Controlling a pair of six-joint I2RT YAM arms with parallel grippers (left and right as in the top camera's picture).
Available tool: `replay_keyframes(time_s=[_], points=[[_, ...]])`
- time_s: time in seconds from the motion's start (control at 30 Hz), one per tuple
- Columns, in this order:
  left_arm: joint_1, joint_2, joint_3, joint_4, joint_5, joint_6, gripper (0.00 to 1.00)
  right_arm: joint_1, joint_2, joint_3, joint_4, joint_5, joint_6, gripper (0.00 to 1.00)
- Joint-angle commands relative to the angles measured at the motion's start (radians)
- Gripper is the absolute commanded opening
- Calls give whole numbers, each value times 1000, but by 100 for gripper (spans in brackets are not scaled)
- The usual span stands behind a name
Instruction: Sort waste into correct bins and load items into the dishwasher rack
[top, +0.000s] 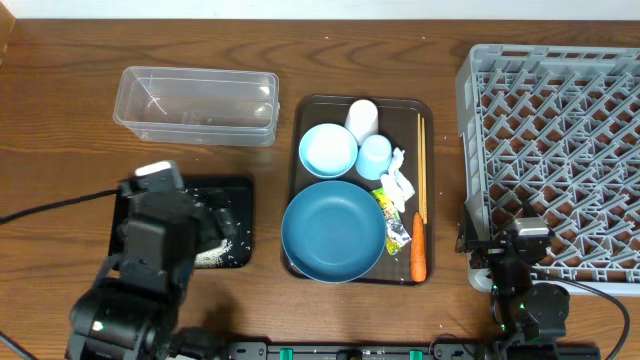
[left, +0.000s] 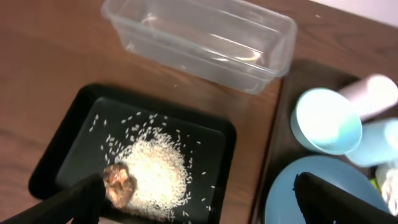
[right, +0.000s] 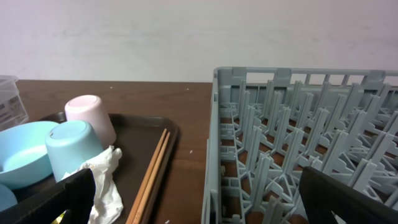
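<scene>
My left gripper (left: 199, 186) hangs open over the black tray (left: 81, 112), where white rice (left: 155, 171) lies piled with the brown lump (left: 118, 183) next to my left finger. The clear tub (top: 197, 105) stands empty behind it. On the brown serving tray sit the dark-blue plate (top: 333, 230), bowl (top: 328, 150), white cup (top: 361, 118), light-blue cup (top: 375, 155), tissue (top: 399, 180), wrapper (top: 393, 220), carrot (top: 418, 255) and chopsticks (top: 421, 165). My right gripper (right: 198, 186) is open and holds nothing, low at the near left corner of the grey rack (top: 560, 150).
The brown serving tray (top: 310, 110) lies between the black tray and the rack. A black cable (top: 50, 208) runs across the table at the left. The left arm's body covers most of the black tray in the overhead view. A wall stands behind the table.
</scene>
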Motion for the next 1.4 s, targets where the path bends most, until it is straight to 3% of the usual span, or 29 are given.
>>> replay_keyframes(time_s=[0.0,0.13,0.23,0.37,0.47,0.63,0.83,1.1,1.37], points=[[143,2,14,-5,114,-18,98,9,-2,-1,-4,-1,7,99],[307,18,14,-5,248,16,98,9,-2,-1,-4,-1,7,99],[429,55,15,6,475,106,98,9,-2,-1,-4,-1,7,99],[529,140,19,29,776,180,98,9,-2,-1,-4,-1,7,99],[552,232,41,40,888,231,98,9,-2,-1,-4,-1,7,99],[552,337,61,72,885,233,98,9,-2,-1,-4,-1,7,99],[571,347,61,135,818,232,98,9,-2,-1,-4,0,7,99],[656,310,61,126,478,232,98,9,-2,-1,-4,-1,7,99],[682,309,60,126,469,233,98,9,-2,-1,-4,-1,7,99]])
